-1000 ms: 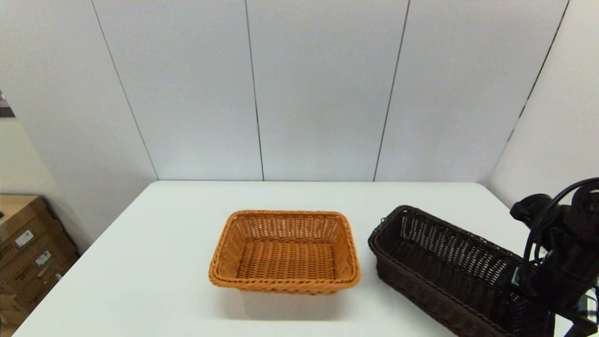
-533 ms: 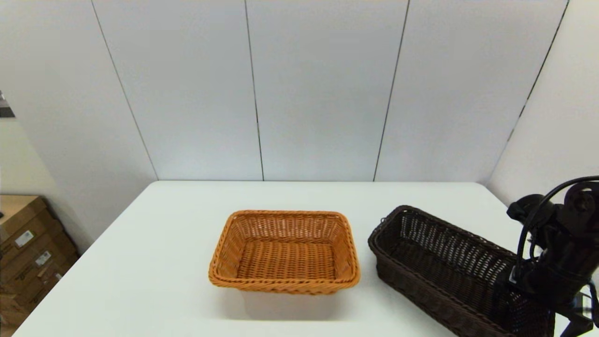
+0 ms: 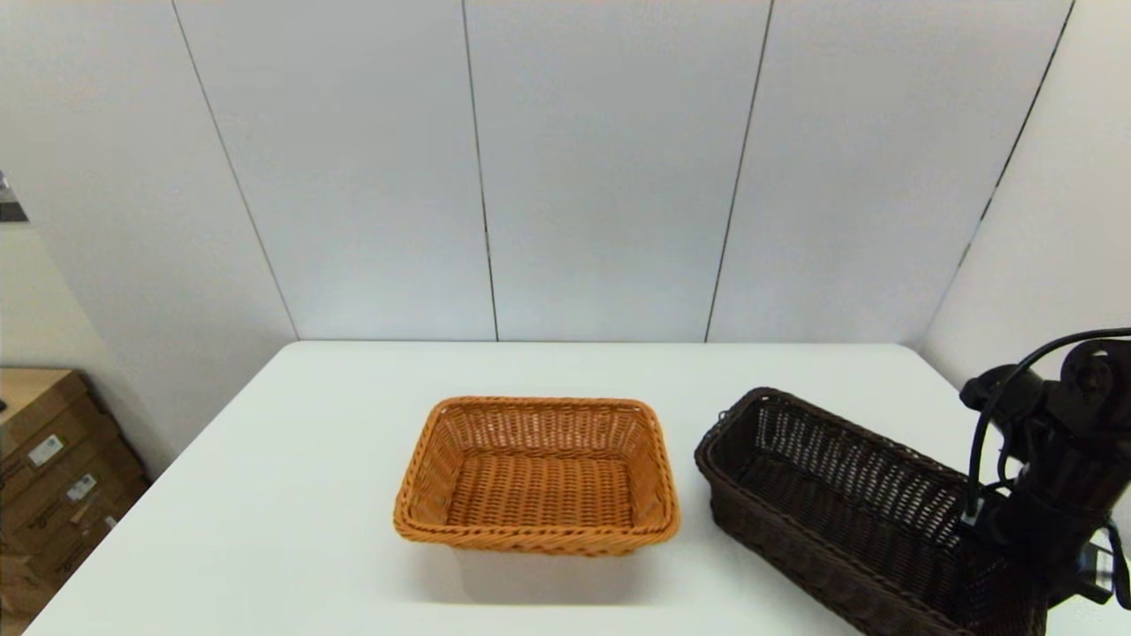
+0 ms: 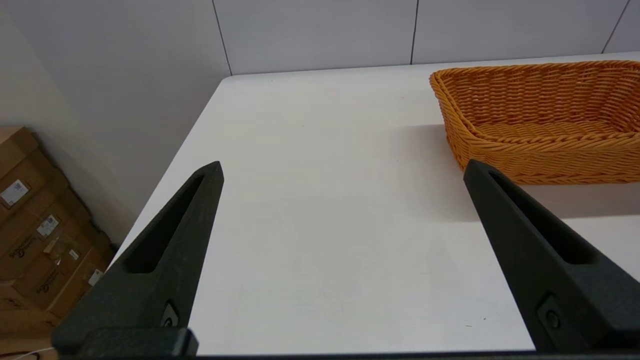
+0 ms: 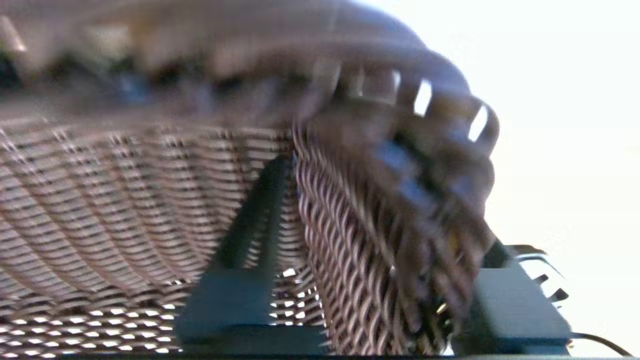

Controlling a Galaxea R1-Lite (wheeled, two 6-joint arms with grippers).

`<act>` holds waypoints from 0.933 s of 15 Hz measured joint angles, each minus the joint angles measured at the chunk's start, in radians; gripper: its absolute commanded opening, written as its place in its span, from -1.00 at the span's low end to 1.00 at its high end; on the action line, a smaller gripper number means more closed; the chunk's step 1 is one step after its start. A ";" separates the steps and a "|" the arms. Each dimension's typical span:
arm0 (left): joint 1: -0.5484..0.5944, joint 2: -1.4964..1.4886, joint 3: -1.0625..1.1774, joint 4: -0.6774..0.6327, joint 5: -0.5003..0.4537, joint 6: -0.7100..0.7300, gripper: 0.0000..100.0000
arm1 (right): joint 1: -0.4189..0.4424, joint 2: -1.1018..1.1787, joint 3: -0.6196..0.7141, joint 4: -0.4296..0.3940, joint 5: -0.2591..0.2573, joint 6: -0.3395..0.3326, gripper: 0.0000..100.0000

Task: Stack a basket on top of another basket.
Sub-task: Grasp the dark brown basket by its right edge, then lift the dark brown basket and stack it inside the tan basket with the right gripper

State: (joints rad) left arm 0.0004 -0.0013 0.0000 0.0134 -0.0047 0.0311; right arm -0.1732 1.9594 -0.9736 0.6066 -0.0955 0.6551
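Observation:
The dark brown basket [image 3: 839,495] lies at the table's right, angled towards the front right corner. My right gripper [image 3: 998,539] is down at its near end wall. In the right wrist view the right gripper [image 5: 370,210] straddles that woven wall [image 5: 100,200]: one finger [image 5: 250,235] is inside against the weave, the other is mostly hidden outside it, and the jaws have narrowed onto the wall. The orange basket [image 3: 537,477] sits upright at the table's middle. My left gripper [image 4: 341,167] hangs open over bare table to the left of the orange basket [image 4: 540,115].
The white table [image 3: 309,495] ends at grey wall panels behind. Stacked cardboard boxes [image 3: 53,459] stand on the floor off the table's left edge. The dark basket's near end lies close to the table's front right corner.
My right arm has shifted slightly at the dark basket's near end. Both baskets stay where they were.

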 measured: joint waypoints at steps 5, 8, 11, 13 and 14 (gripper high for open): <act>0.000 0.000 0.000 0.000 0.000 0.000 1.00 | -0.016 0.003 -0.018 0.000 0.009 -0.001 -1.00; 0.001 0.000 0.000 0.000 0.000 0.000 1.00 | -0.037 -0.005 -0.051 0.009 0.007 0.001 -1.00; 0.001 0.000 0.000 0.000 0.000 0.000 1.00 | -0.092 -0.044 -0.114 0.023 0.049 -0.027 -1.00; 0.001 0.000 0.000 0.000 0.000 0.000 1.00 | -0.129 -0.083 -0.173 0.093 0.068 -0.080 -1.00; 0.001 0.000 0.000 0.000 0.000 -0.001 1.00 | -0.145 -0.107 -0.199 0.134 0.072 -0.105 -1.00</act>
State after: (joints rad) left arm 0.0013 -0.0013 0.0000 0.0134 -0.0043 0.0302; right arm -0.3179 1.8526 -1.1723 0.7404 -0.0238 0.5502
